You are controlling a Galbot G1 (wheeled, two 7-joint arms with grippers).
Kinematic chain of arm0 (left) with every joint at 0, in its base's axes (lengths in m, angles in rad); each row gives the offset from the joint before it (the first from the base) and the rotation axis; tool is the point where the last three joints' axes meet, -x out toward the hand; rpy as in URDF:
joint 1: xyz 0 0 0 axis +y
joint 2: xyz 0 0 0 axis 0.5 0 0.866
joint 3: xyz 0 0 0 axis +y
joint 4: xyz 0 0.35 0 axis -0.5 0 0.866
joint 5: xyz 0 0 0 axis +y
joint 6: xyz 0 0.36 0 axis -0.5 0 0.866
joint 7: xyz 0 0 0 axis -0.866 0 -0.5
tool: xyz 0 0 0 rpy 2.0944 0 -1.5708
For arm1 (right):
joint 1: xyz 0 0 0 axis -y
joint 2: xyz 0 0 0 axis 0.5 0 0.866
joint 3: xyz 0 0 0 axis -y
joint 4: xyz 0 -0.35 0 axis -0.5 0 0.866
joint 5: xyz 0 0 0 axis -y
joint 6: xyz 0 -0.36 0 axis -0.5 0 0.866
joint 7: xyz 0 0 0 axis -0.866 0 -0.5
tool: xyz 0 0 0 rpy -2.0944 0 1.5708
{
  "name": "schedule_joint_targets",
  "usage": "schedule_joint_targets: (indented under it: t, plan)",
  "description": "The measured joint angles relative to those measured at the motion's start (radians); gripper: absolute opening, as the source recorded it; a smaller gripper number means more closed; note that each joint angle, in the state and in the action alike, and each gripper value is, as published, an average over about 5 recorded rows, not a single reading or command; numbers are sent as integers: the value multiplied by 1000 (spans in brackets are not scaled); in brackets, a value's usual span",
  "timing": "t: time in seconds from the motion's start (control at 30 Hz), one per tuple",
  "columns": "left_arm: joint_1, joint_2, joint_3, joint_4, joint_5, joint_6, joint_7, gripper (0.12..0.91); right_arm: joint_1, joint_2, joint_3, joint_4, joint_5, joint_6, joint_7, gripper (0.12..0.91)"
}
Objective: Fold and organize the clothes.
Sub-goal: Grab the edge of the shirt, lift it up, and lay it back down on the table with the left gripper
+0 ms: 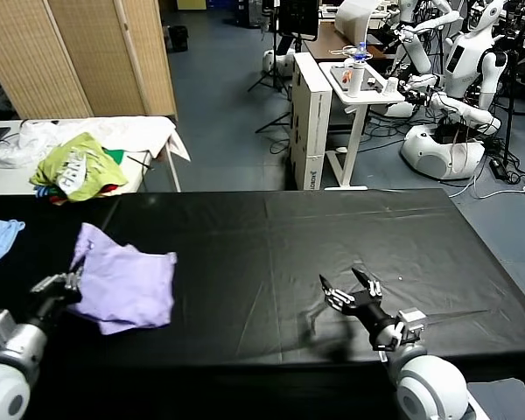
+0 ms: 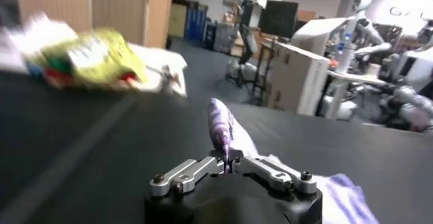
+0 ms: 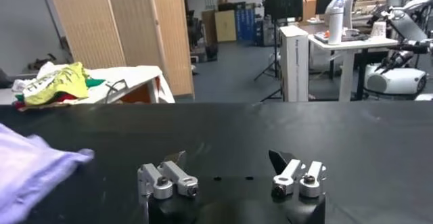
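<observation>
Between the left claw's (image 1: pixel 73 278) shut jaws: edge of purple shirt (image 1: pixel 127 284), soft, light, floppy; best pinched at hems. Right claw (image 1: pixel 350 290) idle, apart.

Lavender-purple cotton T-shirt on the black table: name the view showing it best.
The head view: the lavender-purple cotton T-shirt lies crumpled there, whole. The left wrist view shows only a pinched fold in the left gripper, jaws shut. The right wrist view catches one edge.

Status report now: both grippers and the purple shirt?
Left gripper shut on purple T-shirt edge. Right gripper open, idle over black table. Nothing blocking.
</observation>
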Motion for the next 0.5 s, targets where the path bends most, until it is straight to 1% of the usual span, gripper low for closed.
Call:
schedule_joint_targets:
  t: [0.1,0.17,0.23,0.3,0.37,0.5]
  plan:
    - [25,54,-72,-35,-19,17,-20,159,-14,2,7,8,-8,0,0,907]
    - [31,68,-93,-65,-19,27,-41,159,-24,5,10,15,-15,0,0,907]
    - [27,70,-96,-102,-17,38,-68,159,-34,7,10,23,-20,-2,0,907]
    - [16,63,-77,-144,-13,49,-94,159,-42,9,11,30,-22,-4,-1,907]
    - [-1,47,-36,-176,-3,54,-111,159,-45,9,13,35,-23,-6,-1,907]
    - [-46,-7,99,-188,31,45,-114,159,-42,7,11,37,-22,-10,1,907]
